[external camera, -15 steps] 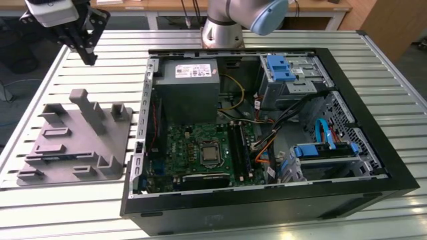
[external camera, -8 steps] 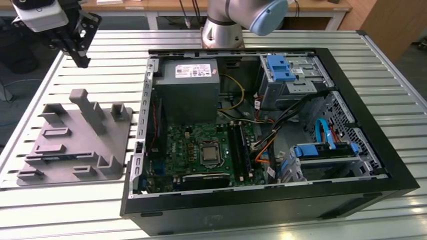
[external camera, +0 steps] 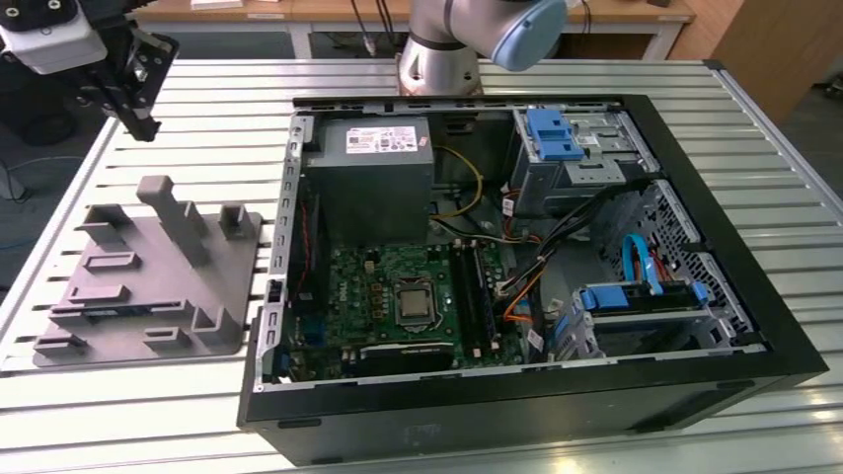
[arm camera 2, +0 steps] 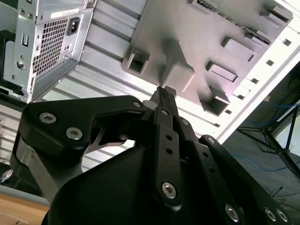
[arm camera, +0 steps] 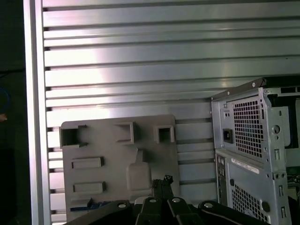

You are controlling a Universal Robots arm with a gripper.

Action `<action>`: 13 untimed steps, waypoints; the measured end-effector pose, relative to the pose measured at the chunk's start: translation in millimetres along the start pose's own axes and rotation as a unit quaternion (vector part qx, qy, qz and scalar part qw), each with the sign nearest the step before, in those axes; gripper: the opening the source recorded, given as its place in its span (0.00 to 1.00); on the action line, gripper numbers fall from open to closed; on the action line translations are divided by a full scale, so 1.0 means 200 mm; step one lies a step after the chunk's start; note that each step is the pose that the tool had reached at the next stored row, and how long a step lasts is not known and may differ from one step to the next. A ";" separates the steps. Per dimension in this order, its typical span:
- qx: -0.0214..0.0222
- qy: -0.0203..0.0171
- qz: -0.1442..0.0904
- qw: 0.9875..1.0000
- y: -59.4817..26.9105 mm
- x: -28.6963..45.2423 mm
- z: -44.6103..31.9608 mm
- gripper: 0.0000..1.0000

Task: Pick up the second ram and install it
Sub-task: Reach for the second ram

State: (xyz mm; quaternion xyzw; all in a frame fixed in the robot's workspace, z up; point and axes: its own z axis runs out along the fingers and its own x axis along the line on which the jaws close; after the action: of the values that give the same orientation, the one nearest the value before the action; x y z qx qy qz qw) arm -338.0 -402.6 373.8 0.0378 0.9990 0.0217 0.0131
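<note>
Exterior view, from its left to its right: the gripper (external camera: 144, 131) hangs high over the slatted metal table (external camera: 53, 395), above the far corner of the gray tray (external camera: 197, 286), touching nothing; its fingers appear closed together and empty. The ram (external camera: 114, 309) shows as a slim dark, bluish strip lying in a low slot near the tray's front edge, well apart from the gripper. Beside the tray lies the open computer case (external camera: 527, 405), with the power supply (external camera: 369, 168) and the green motherboard (external camera: 382, 296) exposed, and the arm (external camera: 461, 39) rises behind it. The first wrist view looks straight down past the gripper (arm camera: 161, 180) onto the tray (arm camera: 112, 159), where the ram (arm camera: 87, 205) sits at one corner. The second wrist view adds a close look along the gripper (arm camera 2: 161, 92), whose fingertips meet over the tray (arm camera 2: 211, 42).
</note>
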 end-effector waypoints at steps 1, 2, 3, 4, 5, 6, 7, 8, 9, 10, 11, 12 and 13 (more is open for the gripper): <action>0.000 0.000 0.000 1.000 -0.004 0.009 0.002 0.10; 0.000 0.000 0.000 1.000 -0.007 0.017 0.004 0.10; 0.000 0.000 0.000 1.000 -0.011 0.025 0.006 0.10; 0.000 0.000 0.000 1.000 -0.015 0.032 0.008 0.10; 0.000 0.000 0.000 1.000 -0.018 0.038 0.009 0.10; 0.000 0.000 0.000 1.000 -0.022 0.044 0.011 0.10; 0.000 0.000 0.000 1.000 -0.027 0.049 0.013 0.10; 0.000 0.000 0.000 1.000 -0.031 0.053 0.015 0.10; 0.000 0.000 0.000 1.000 -0.035 0.057 0.017 0.10; 0.000 0.000 0.000 1.000 -0.040 0.060 0.019 0.10; 0.000 0.000 0.000 1.000 -0.045 0.063 0.021 0.10; 0.000 0.000 0.000 1.000 -0.051 0.066 0.023 0.10; 0.000 0.000 0.000 1.000 -0.058 0.070 0.025 0.10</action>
State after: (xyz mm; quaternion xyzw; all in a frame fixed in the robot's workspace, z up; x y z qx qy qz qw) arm -352.7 -412.9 367.9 0.0379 0.9990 0.0217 0.0131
